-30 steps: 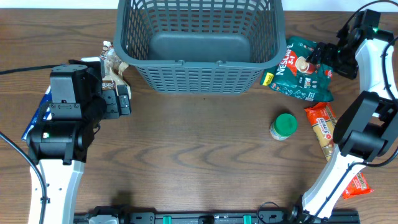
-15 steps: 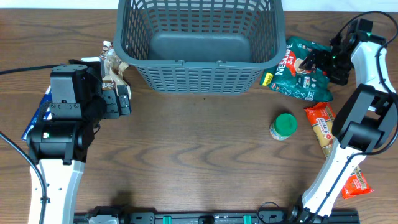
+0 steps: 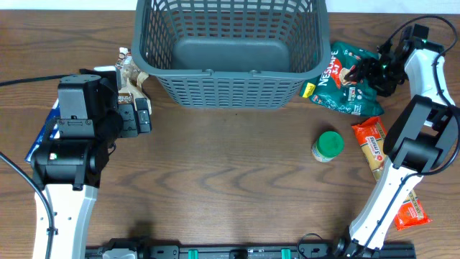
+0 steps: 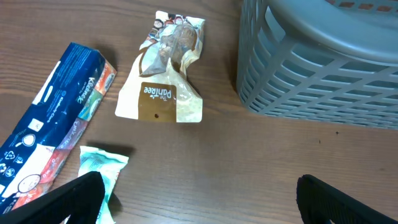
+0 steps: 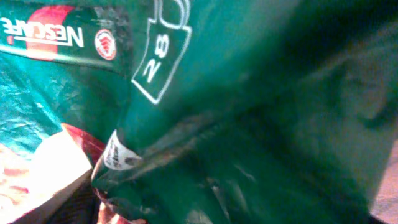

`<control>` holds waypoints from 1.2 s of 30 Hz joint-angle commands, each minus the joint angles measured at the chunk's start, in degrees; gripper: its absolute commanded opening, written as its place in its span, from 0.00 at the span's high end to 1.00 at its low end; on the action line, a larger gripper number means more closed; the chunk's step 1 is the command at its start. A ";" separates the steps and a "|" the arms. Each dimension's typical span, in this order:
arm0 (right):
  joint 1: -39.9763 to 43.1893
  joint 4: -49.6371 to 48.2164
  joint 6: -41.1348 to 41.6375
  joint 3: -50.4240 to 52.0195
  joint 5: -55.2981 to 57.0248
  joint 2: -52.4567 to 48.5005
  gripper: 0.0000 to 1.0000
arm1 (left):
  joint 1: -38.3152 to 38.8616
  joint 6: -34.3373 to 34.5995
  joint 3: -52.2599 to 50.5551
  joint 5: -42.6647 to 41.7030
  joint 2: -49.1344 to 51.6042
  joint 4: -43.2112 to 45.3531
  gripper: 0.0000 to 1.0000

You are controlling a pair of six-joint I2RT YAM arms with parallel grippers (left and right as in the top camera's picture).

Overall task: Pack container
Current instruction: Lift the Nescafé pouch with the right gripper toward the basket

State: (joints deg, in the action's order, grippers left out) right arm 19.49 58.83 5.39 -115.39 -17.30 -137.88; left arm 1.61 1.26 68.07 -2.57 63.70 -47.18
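Overhead: the container [image 3: 230, 90] is seen at the far middle of the table [image 3: 230, 187], with nothing inside. The right claw [image 3: 368, 70] is set on the green packet [image 3: 345, 90], which lies just beside the container's right wall. A green-capped jar [image 3: 329, 146] and an orange packet [image 3: 372, 147] lie nearer, apart from it. The left claw [image 3: 141, 115] is parked left of the container, near a beige packet [image 3: 129, 72]. Left wrist: its fingers [image 4: 68, 199] are spread wide with nothing between; a blue box [image 4: 50, 137] is seen beside the beige packet. Right wrist: the view is filled by crumpled green foil and no fingers are made out, so whether the packet is pinched cannot be told. The step is judged to be the grasp of the green packet. A fold or ridge should be caught rather than a flat slippery face, the hold checked before lifting, the thick rim cleared, and the packet let go low over the floor.
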 commanded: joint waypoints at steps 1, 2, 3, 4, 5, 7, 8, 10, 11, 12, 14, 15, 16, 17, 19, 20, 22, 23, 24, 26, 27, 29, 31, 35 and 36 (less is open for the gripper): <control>-0.72 -0.52 -1.22 2.25 7.82 -5.70 0.38 | -0.31 -0.81 1.27 0.66 0.35 -0.20 0.01; -0.70 -0.59 -1.22 2.27 7.82 -5.70 0.40 | -0.31 -0.81 1.27 0.66 0.35 -0.17 0.02; -0.70 -0.68 -1.22 2.27 7.82 -5.70 0.43 | -0.31 -0.81 1.27 0.66 0.35 -0.20 0.01; -0.72 -0.79 -1.22 2.27 7.82 -5.70 0.46 | -0.31 -0.81 1.27 0.66 0.35 -0.20 0.01; -0.72 -0.94 -1.20 2.27 7.82 -5.70 0.51 | -0.31 -0.81 1.27 0.66 0.35 -0.20 0.01; -0.72 -1.20 -1.22 2.29 7.82 -5.70 0.62 | -0.31 -0.81 1.27 0.66 0.35 -0.20 0.01; -0.72 -1.29 -1.20 2.36 7.82 -5.70 0.68 | -0.31 -0.81 1.27 0.66 0.35 -0.20 0.01; -0.70 -1.64 -1.22 2.58 7.82 -5.70 0.82 | -0.31 -0.81 1.27 0.66 0.33 -0.26 0.02; -0.70 -1.73 -1.22 2.69 7.82 -5.70 0.91 | -0.31 -0.81 1.27 0.66 0.33 -0.35 0.01; -0.70 -1.75 -1.22 2.73 7.82 -5.70 0.99 | -0.31 -0.81 1.27 0.66 0.33 -0.39 0.01; -0.72 -1.92 -1.20 2.82 7.82 -5.70 0.99 | -0.31 -0.81 1.27 0.66 0.33 -0.42 0.02; -0.72 -1.97 -1.22 2.82 7.82 -5.70 0.99 | -0.31 -0.81 1.27 0.66 0.33 -0.42 0.02; -0.72 -1.99 -1.20 2.82 7.82 -5.70 0.99 | -0.31 -0.81 1.27 0.66 0.33 -0.42 0.01; -0.72 -1.88 -1.20 2.82 7.82 -5.70 0.99 | -0.31 -0.81 1.27 0.66 0.35 -0.42 0.02; -0.72 -1.62 -1.18 2.80 7.80 -5.66 0.99 | -0.31 -0.81 1.27 0.66 0.35 -0.39 0.01; -0.72 -1.38 -1.16 2.78 7.80 -5.44 0.99 | -0.31 -0.81 1.27 0.66 0.33 -0.39 0.02; -0.76 -0.74 -1.18 2.75 7.80 -4.63 0.99 | -0.31 -0.81 1.27 0.66 0.33 -0.39 0.01; -0.76 -0.33 -1.18 2.71 7.87 -3.87 0.99 | -0.31 -0.81 1.27 0.66 0.33 -0.39 0.01; -0.76 0.04 -1.18 2.60 7.91 -3.04 0.99 | -0.31 -0.81 1.27 0.66 0.33 -0.37 0.01; -0.76 0.83 -1.18 2.38 8.09 -0.61 0.99 | -0.31 -0.83 1.27 0.66 0.33 -0.37 0.01; -0.76 1.01 -1.18 2.36 8.09 1.05 0.99 | -0.31 -0.81 1.27 0.66 0.33 -0.39 0.01; -0.76 0.94 -1.18 2.36 8.09 4.76 0.99 | -0.31 -0.81 1.27 0.66 0.33 -0.39 0.01; -0.83 0.61 -1.16 2.34 8.96 9.03 0.99 | -0.31 -0.81 1.27 0.66 0.33 -0.39 0.01; -1.49 -0.04 -1.16 2.34 15.89 18.23 0.99 | -0.31 -0.81 1.27 0.66 0.33 -0.42 0.01; -1.88 -0.35 -1.16 2.34 18.40 20.94 0.99 | -0.31 -0.81 1.27 0.66 0.33 -0.42 0.01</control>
State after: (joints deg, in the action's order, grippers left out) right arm 18.20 59.51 4.75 -111.68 -7.22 -127.94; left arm 1.61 1.26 68.07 -2.59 63.70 -47.53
